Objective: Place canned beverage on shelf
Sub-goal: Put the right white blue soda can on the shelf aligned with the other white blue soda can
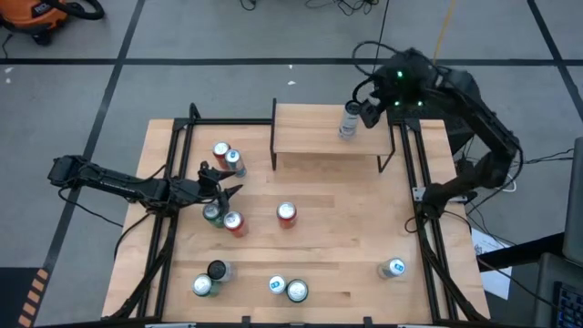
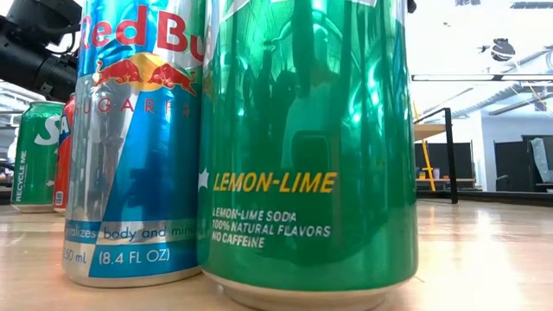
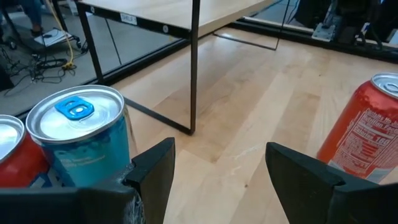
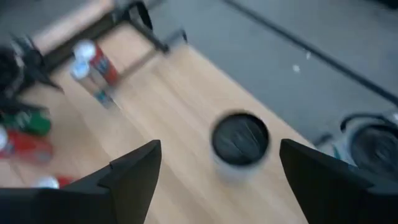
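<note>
So you've got one can up there: a silver can with a dark top stands on the small raised light-wood shelf with thin black side supports, close to its right end and back edge. In the right wrist view that can sits upright on the board between the two dark fingers with a clear gap on each side, so I'd call it placed. The right gripper hangs just beside and above it, jaws wide open, holding nothing.

What's left is basically everything else, if you want more than one can shelved. The big light-wood table has plenty of cans on it: a pair near the shelf's left leg, a red can about mid-table, a few along the front edge, and one standing near the front right corner.

Your left gripper is over by the left side of the table, among the cluster there. Its fingers are spread and empty. From its wrist camera, a blue can with a silver lid and blue tab sits just outside one finger and a red soda can is off past the other. Looks to me like it's lining up for the next pick, not gripping yet.
</note>
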